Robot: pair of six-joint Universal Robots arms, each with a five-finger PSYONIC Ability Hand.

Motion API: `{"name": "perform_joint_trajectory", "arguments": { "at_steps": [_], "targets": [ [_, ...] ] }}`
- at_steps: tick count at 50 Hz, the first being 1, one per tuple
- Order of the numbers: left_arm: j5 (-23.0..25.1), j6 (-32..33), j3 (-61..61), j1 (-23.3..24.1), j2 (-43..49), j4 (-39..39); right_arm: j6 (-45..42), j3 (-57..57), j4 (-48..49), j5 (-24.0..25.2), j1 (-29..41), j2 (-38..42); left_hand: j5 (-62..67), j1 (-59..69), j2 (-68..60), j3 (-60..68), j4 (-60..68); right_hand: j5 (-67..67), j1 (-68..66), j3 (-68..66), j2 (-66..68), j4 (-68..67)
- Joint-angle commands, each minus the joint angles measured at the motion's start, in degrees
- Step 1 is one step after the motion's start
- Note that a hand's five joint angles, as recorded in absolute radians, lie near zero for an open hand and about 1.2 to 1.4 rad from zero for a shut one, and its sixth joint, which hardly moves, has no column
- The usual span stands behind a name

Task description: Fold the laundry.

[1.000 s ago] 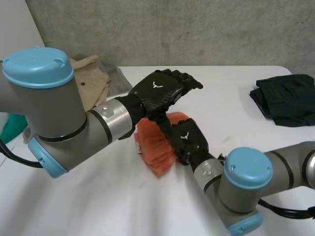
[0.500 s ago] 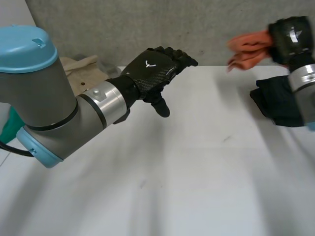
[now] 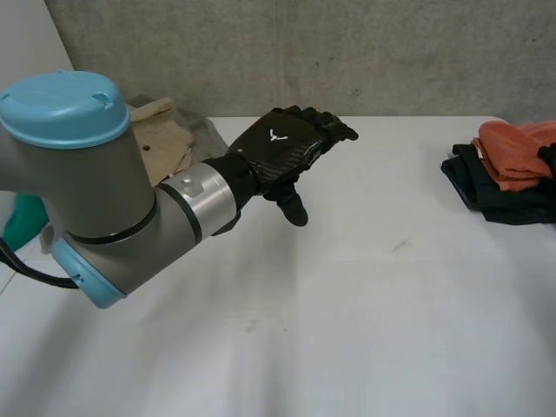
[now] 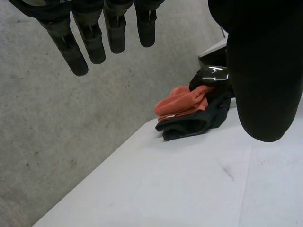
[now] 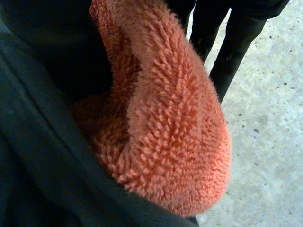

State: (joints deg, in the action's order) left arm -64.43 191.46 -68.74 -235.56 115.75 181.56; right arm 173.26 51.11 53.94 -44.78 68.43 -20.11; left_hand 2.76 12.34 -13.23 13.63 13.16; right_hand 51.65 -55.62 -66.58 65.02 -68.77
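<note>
I see the fuzzy orange towel, folded to a rounded wad, lying on a folded black garment at the tabletop's right edge. Left hand hovers with its fingers straight and spread. Right hand is against the towel, and I cannot tell its grip.

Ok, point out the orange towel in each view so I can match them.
Head view: the orange towel lies at the table's right edge, on the black clothes.
Left wrist view: the towel lies past the left hand, atop the same black clothes.
Right wrist view: the towel is close up beside the right hand.
Shared landmark: the black clothes under it.
</note>
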Motion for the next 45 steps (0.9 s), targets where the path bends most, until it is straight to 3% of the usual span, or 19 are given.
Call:
{"name": "perform_joint_trajectory", "arguments": {
  "at_steps": [1,12,13,14,15,20,24,28,30,33,36,41,45],
  "targets": [
    [-0.1,0.0,0.1,0.5,0.0,0.7,3.7,3.6,0.9,2.6,-0.7,-3.3,0.5,0.9,0.0,-0.4,0.1,18.4,-24.4,-13.4,15.0,-11.2],
    [-0.2,-0.4,0.1,1.0,0.3,1.1,10.6,6.5,4.9,2.5,-0.8,-5.2,0.5,0.9,0.0,-0.4,0.1,15.7,-21.8,-10.8,12.4,-8.6],
    [-0.2,-0.4,0.1,1.0,0.3,1.1,10.4,7.3,4.9,1.9,-0.8,-5.2,0.5,0.9,0.0,-0.4,0.1,-23.4,17.4,28.3,-26.8,30.5],
    [-0.2,-0.4,0.1,1.1,0.3,1.1,10.4,7.7,4.6,1.5,-0.8,-5.3,0.3,0.7,0.2,-0.6,-0.1,-44.8,38.8,49.7,-48.2,51.9],
    [-0.2,-0.5,0.0,1.2,0.2,1.0,10.3,8.2,4.1,1.0,-0.8,-5.5,0.3,0.7,0.2,-0.6,-0.1,-51.6,45.6,56.6,-55.0,58.8],
    [-0.2,-0.6,-0.1,1.9,-0.1,1.1,8.2,11.8,-6.1,-1.3,-5.1,-13.1,0.0,0.4,0.5,-0.9,-0.4,-51.6,45.6,56.6,-55.0,58.8],
    [-0.2,-0.6,-0.1,2.2,-0.4,1.1,0.1,13.5,-19.6,-2.2,-9.9,-21.6,-0.2,0.2,0.7,-1.1,-0.6,-51.6,45.6,56.6,-55.0,58.8],
    [-0.2,-0.6,0.1,2.0,-0.7,1.1,-13.9,12.9,-30.8,-7.0,-11.6,-26.6,-0.4,0.1,0.8,-1.2,-0.8,-51.6,45.6,56.6,-55.0,58.8],
    [-0.3,-0.7,0.4,1.9,-1.4,1.2,-23.7,12.3,-35.4,-12.9,-11.9,-30.6,-0.2,0.2,0.7,-1.1,-0.6,-51.6,45.6,56.6,-55.0,58.8],
    [-2.2,-0.6,0.7,1.3,-3.0,1.5,-34.5,12.0,-35.8,-21.2,-11.1,-35.5,0.0,0.4,0.5,-0.9,-0.4,-51.6,45.6,56.6,-55.0,58.8],
    [-6.0,-0.6,1.3,0.3,-4.4,2.6,-37.2,12.9,-31.0,-25.1,-7.0,-37.5,0.5,0.9,0.0,-0.4,0.1,-51.6,45.6,56.6,-55.0,58.8],
    [-17.3,0.5,2.6,-6.8,-6.0,5.5,-31.3,19.0,-22.2,-24.7,4.2,-44.7,0.5,0.9,0.0,-0.4,0.1,-51.6,45.6,56.6,-55.0,58.8],
    [-19.1,4.3,2.3,-14.3,-4.2,9.6,-26.6,28.9,-18.0,-22.5,9.6,-52.7,-0.7,-0.3,1.2,-1.6,-1.1,-51.6,45.6,56.6,-55.0,58.8]
  ]
}}
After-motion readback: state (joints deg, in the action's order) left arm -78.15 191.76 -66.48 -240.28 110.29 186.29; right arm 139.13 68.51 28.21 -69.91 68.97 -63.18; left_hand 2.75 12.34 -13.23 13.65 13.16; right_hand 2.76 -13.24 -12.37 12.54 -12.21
